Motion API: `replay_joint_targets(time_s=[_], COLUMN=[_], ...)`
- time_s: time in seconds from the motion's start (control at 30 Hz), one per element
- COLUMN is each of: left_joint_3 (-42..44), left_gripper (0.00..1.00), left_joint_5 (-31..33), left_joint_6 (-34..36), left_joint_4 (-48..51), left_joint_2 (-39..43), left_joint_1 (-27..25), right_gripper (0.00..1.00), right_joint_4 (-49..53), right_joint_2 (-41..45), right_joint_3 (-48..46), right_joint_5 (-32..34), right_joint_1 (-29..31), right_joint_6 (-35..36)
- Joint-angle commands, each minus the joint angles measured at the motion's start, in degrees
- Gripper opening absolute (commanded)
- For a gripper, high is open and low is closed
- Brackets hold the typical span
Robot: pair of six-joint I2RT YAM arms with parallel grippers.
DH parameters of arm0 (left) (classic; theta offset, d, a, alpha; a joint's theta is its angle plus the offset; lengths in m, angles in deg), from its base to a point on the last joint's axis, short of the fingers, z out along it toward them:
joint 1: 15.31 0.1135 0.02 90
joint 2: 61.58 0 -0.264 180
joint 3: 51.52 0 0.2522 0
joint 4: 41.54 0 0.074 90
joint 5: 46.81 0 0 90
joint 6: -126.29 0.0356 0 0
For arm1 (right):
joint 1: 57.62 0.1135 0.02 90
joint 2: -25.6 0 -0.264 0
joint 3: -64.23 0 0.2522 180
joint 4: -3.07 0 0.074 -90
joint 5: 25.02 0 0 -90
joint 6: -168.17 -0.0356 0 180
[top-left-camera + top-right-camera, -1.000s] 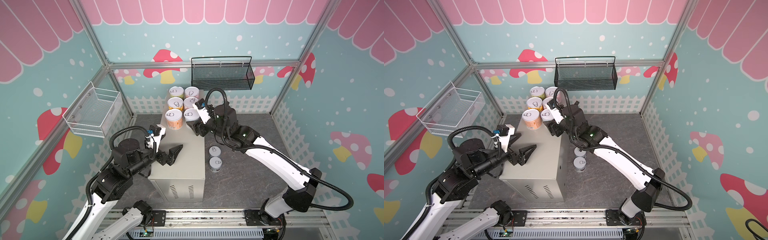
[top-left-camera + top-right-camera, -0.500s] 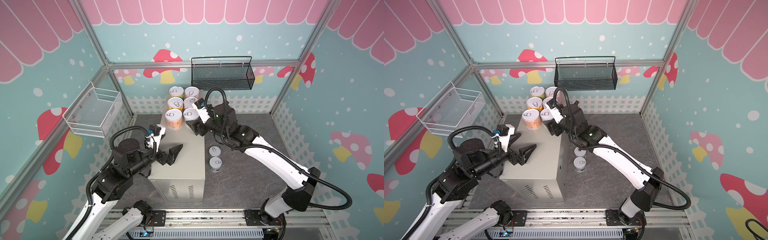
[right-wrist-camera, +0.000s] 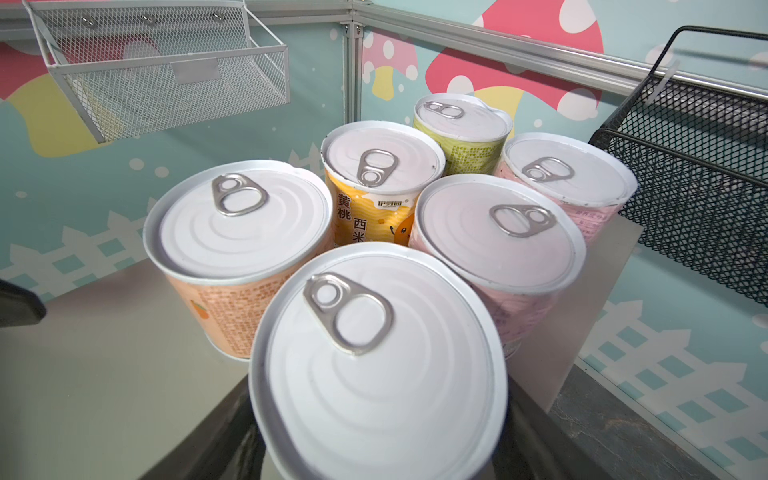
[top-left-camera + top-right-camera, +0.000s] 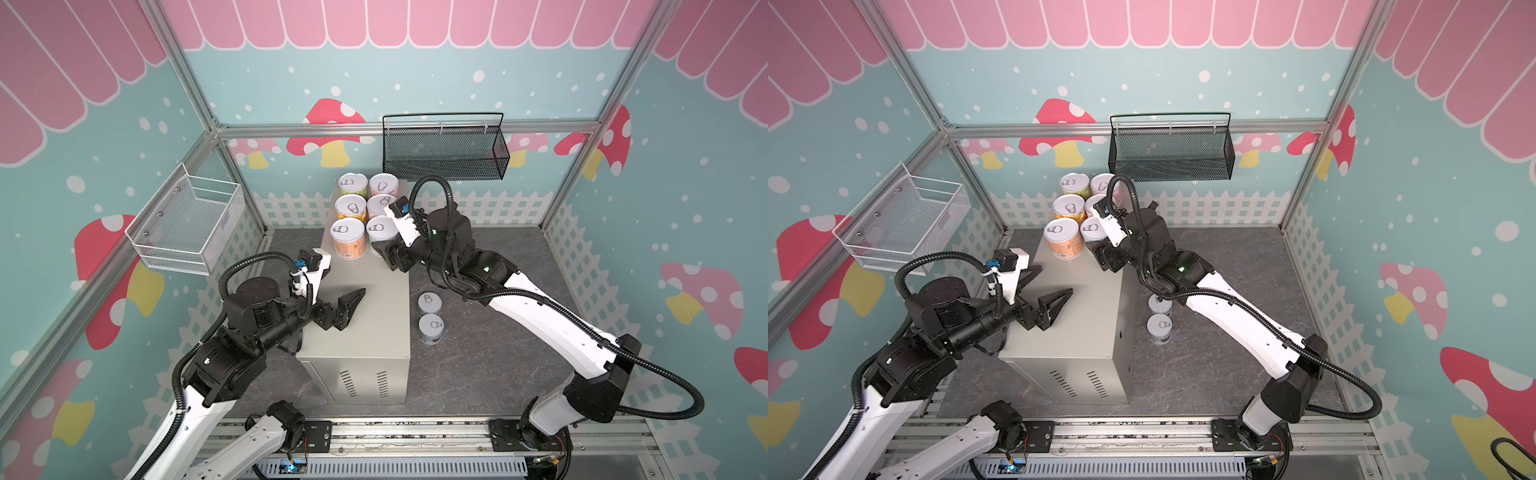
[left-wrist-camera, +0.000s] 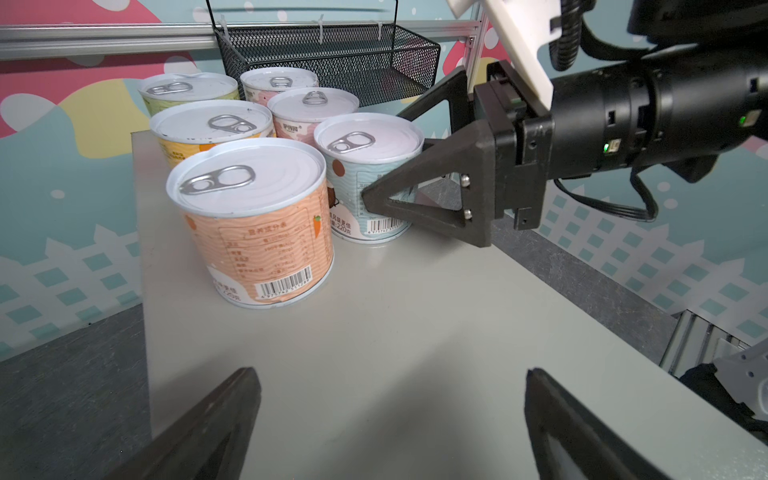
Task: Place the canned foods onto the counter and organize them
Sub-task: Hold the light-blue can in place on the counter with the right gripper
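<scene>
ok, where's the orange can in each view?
In a top view: orange can, front-left of six on the counter.
In a top view: orange can, same corner.
Left wrist: orange can, nearest the camera.
Right wrist: orange can, beside the closest can.
Shared landmark: black mesh basket.

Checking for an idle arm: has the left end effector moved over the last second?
No. The left end effector sits at the same spot over the counter, equally far from the orange can.

Eight cans (image 4: 349, 239), one counter (image 4: 374, 328), one black basket (image 4: 440, 156), one white basket (image 4: 187, 230).
</scene>
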Motion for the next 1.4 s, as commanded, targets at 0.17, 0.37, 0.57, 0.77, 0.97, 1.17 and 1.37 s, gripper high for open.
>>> replay_joint_targets(time_s=[0.17, 0.37, 0.57, 0.77, 0.97, 1.17, 1.37], left_joint_3=[0.56, 0.62, 0.71, 0.71, 0.71, 0.8, 0.8], left_gripper=[1.0, 1.0, 1.0, 1.0, 1.0, 1.0, 1.0], left_joint_5=[-0.05, -0.18, -0.09, -0.08, -0.09, -0.09, -0.09], left_joint_6=[1.25, 1.24, 1.29, 1.16, 1.2, 1.16, 1.2], left_joint_4=[-0.74, -0.83, -0.9, -0.93, -0.9, -0.95, -1.01], left_joint_2=[0.32, 0.1, 0.06, 0.06, 0.15, 0.12, 0.11], left_joint_1=[-0.23, -0.15, -0.21, -0.19, -0.24, -0.16, -0.17], right_gripper=[0.77, 0.77, 0.77, 0.77, 0.77, 0.77, 0.78], right_joint_4=[0.0, 0.01, 0.02, -0.09, -0.19, -0.2, -0.26], right_joint_2=[-0.01, -0.1, -0.02, 0.46, 0.66, 0.94, 0.92], right_joint_3=[0.07, 0.16, 0.07, -0.62, -0.98, -1.32, -1.43], right_joint_5=[0.34, 0.18, 0.24, 0.26, 0.67, 0.83, 0.7], right_joint_1=[-0.32, -0.35, -0.35, -0.35, -0.35, -0.37, -0.39], right_joint_6=[1.2, 1.35, 1.35, 1.21, 1.2, 1.2, 1.24])
